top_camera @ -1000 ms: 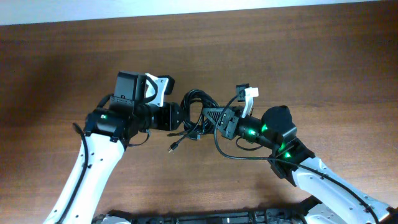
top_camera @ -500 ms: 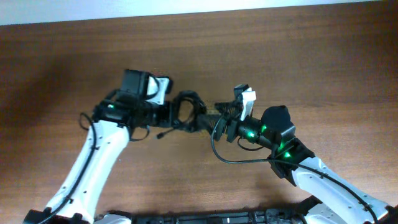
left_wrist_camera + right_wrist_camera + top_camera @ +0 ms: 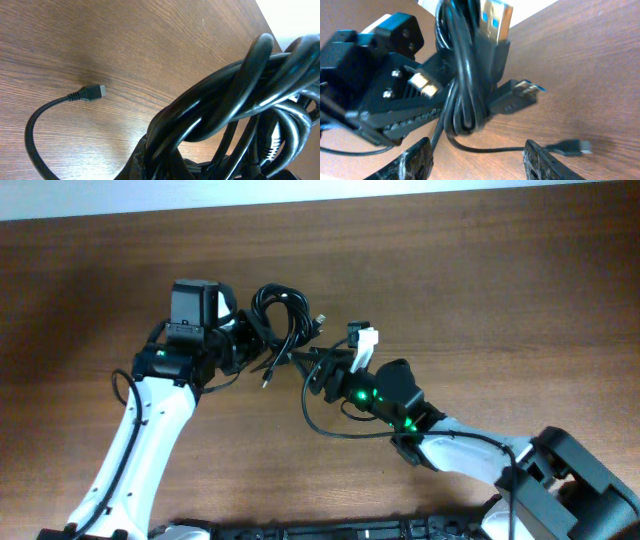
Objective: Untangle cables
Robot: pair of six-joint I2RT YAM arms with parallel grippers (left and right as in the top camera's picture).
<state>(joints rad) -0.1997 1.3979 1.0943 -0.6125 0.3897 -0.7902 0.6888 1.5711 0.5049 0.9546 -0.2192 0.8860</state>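
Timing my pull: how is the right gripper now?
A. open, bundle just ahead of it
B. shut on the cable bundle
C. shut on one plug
A: in the right wrist view the right gripper has its fingers wide apart, with the cable bundle just beyond them.

Table [image 3: 520, 290]: dark brown wood, fine grain running side to side, surface matte with a faint sheen. Far edge meets a pale white strip [image 3: 330, 190], slightly slanted, along the top of the overhead view.
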